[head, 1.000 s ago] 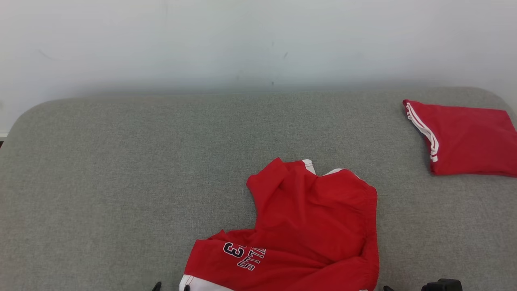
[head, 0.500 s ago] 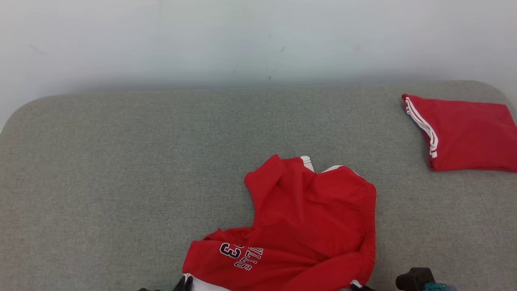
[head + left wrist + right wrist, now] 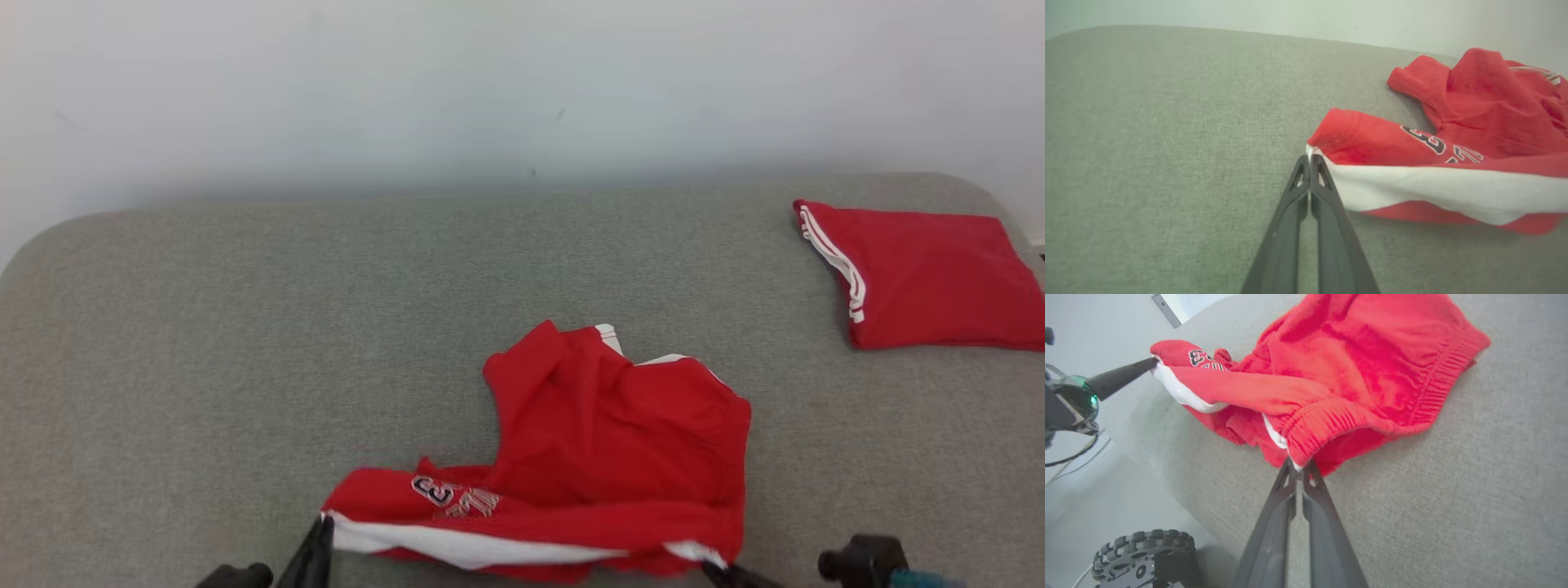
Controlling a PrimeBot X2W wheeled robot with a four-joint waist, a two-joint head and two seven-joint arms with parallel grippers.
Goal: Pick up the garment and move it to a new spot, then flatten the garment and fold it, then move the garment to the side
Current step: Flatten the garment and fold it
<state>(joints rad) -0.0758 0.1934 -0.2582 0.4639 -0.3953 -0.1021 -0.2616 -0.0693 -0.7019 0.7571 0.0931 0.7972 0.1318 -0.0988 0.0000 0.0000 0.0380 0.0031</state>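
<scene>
Since the shorts (image 3: pixel 620 425) are light and limp, my left gripper (image 3: pixel 1309 158) clamps a hem corner, my right gripper (image 3: pixel 1297 464) seemingly the waistband.

I read a dark numeral 3 (image 3: pixel 1428 141) on the red shorts (image 3: pixel 1486 110), just beyond my left gripper (image 3: pixel 1309 158); the adjoining letters are illegible.

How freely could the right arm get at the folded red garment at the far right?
Probably not yet: the right arm's fingers are shut on the waistband of the crumpled shorts. Only grey cushion lies between them and the folded garment, so the way looks free once they let go.
</scene>
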